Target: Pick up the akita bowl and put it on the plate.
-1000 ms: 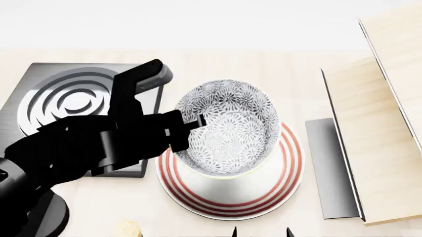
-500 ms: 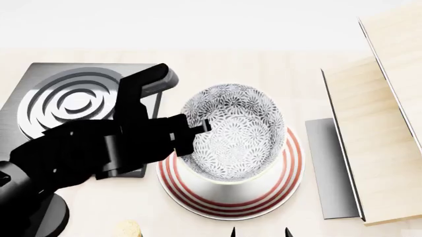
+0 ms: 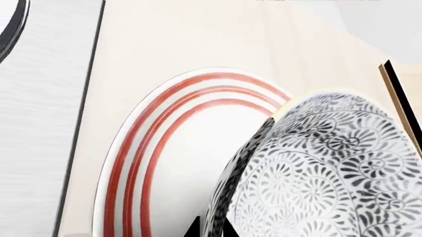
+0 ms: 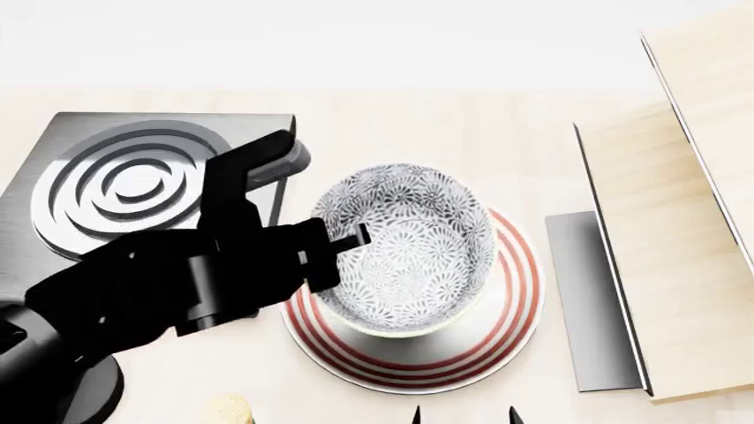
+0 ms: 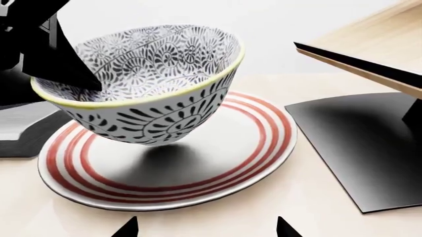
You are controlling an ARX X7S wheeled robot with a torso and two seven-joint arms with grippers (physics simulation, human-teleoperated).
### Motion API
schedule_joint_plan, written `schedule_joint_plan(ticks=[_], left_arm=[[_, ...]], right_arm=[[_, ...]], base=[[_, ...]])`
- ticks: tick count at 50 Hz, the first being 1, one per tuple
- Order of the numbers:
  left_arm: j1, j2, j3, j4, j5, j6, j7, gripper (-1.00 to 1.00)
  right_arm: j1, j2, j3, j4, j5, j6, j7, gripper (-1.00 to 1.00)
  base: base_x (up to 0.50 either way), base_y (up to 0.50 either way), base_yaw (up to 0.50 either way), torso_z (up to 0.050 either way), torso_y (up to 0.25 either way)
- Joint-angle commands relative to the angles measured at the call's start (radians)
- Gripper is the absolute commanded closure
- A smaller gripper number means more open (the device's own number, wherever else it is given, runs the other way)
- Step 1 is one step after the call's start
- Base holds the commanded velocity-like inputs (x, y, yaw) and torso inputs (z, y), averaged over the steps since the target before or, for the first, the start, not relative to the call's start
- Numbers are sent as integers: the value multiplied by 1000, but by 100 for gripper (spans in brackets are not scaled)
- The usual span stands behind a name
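The akita bowl [image 4: 407, 247], white with dense grey-black flowers, hangs tilted just over the plate [image 4: 501, 331], a white disc with red rings. From the right wrist view the bowl [image 5: 151, 89] casts a shadow on the plate [image 5: 218, 173], its base a little above it. My left gripper [image 4: 342, 243] is shut on the bowl's left rim. In the left wrist view its tips [image 3: 212, 228] straddle the bowl wall [image 3: 329, 168], with the plate [image 3: 165, 148] beyond. My right gripper [image 5: 204, 229] stands open near the plate's front edge, its tips showing at the head view's lower edge [image 4: 465, 415].
A dark square stove burner [image 4: 130, 185] with rings lies left of the plate. A grey slab [image 4: 595, 300] and wooden panels [image 4: 672, 230] stand close on the right. A pale yellowish thing [image 4: 229, 411] shows at the near edge.
My left arm has brought the bowl lower over the plate and slightly leftward. The right gripper has stayed where it was.
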Motion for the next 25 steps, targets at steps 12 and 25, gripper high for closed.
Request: schedule_joint_plan(ticks=[12, 25], left_arm=[[13, 1, -26, 14, 8, 9, -7, 100], [19, 1, -31, 27, 22, 0, -5, 100]], right_arm=[[6, 1, -4, 13, 23, -1, -13, -100], [8, 0, -3, 27, 33, -9, -20, -100]], base=[[0, 0, 0, 0, 0], [0, 0, 0, 0, 0]])
